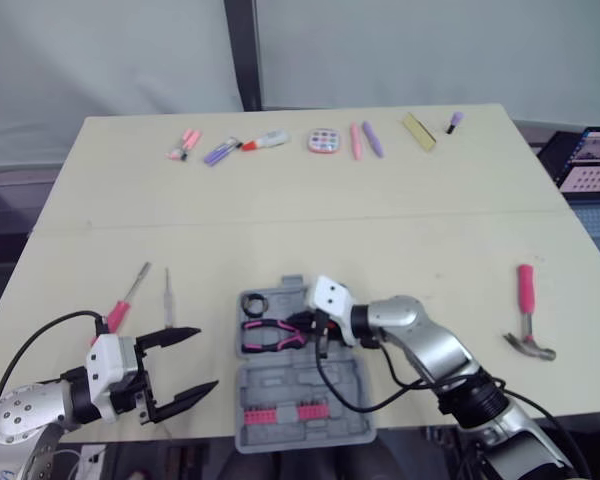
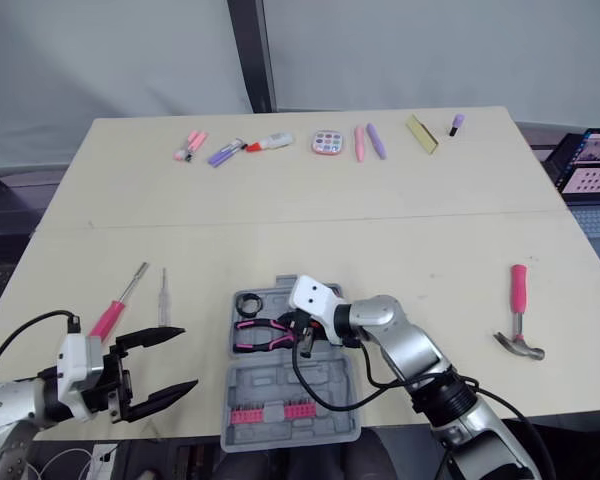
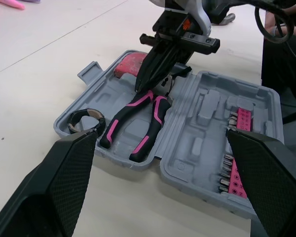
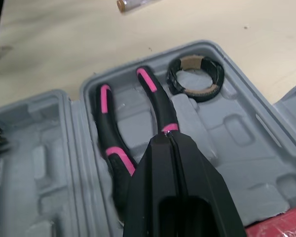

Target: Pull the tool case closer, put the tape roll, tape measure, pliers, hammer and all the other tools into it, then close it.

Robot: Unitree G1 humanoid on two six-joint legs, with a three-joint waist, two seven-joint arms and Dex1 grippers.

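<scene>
Pale beige tabletop (image 1: pixel 280 225), smooth, one seam across; grey curtain (image 1: pixel 110 50) behind, lit screen (image 1: pixel 592 160) at the right edge. Along the far side, about eight small pink, purple and yellow items (image 1: pixel 323 141) in a row.

At the near edge, one grey moulded-plastic tool case (image 1: pixel 310 385), lying open. Inside:
- one pair of black-and-pink-handled pliers (image 1: pixel 270 335)
- one dark tape roll (image 1: pixel 255 302) in a corner pocket
- two pinkish-red strips of bits (image 1: pixel 280 413)

Left of the case, two screwdrivers, one pink-handled (image 1: pixel 120 305) and one clear-handled (image 1: pixel 167 295). Well to the right, one pink-handled steel claw hammer (image 1: pixel 527 305).

Right gripper (image 4: pixel 166 137) pressed together, empty, tips just over a pliers handle. Left gripper (image 1: pixel 206 358) spread wide, holding nothing, left of the case.
</scene>
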